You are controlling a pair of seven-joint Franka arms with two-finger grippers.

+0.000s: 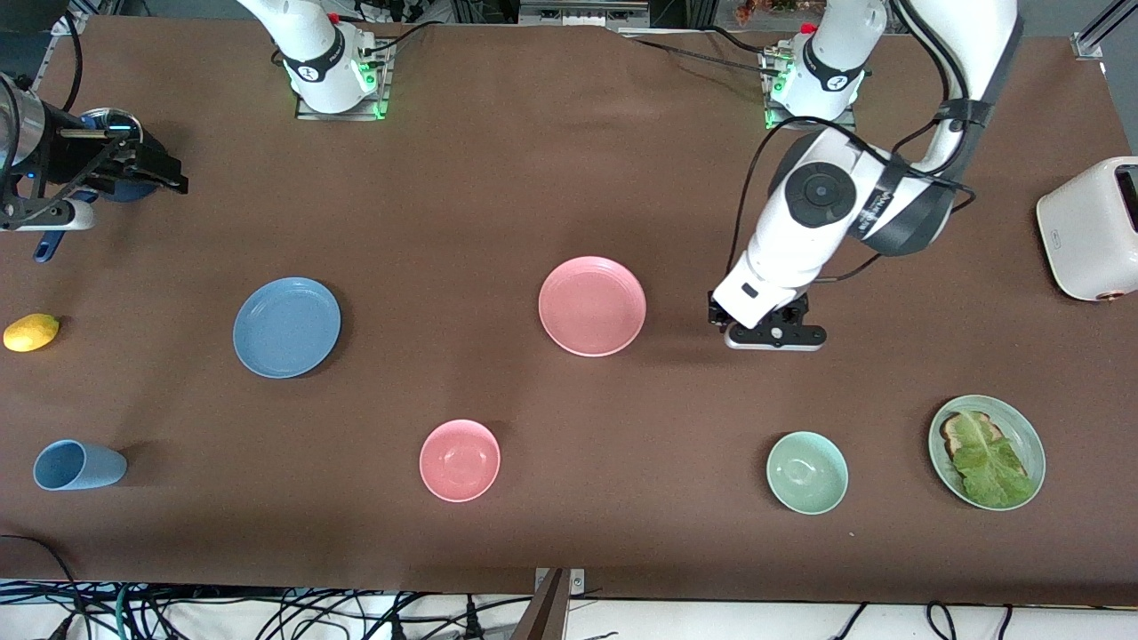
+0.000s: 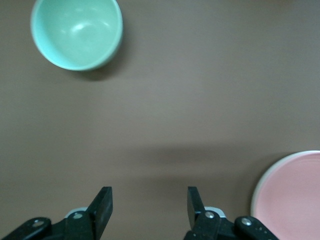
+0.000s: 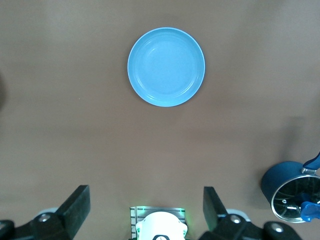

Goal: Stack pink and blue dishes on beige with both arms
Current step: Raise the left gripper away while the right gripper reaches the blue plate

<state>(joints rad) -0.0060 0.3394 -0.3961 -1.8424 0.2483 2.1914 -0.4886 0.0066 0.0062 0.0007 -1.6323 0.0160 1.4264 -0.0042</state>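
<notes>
The pale pink plate [image 1: 592,305] lies near the table's middle, and its edge shows in the left wrist view [image 2: 292,195]. The light blue plate [image 1: 287,327] [image 3: 166,66] lies toward the right arm's end. No beige plate is in view. My left gripper [image 1: 772,336] [image 2: 149,196] hangs well above bare table beside the pink plate, on the side toward the left arm's end. It is open and holds nothing. My right gripper [image 1: 169,175] [image 3: 145,195] is raised high over the right arm's end of the table, open and empty.
A pink bowl [image 1: 460,460], a pale green bowl [image 1: 807,472] [image 2: 76,32] and a blue cup [image 1: 78,465] stand nearer the front camera. A green plate [image 1: 1031,436] holds toast and lettuce. A white toaster [image 1: 1092,228], a lemon [image 1: 31,332] and a dark blue pot [image 3: 295,195] sit at the ends.
</notes>
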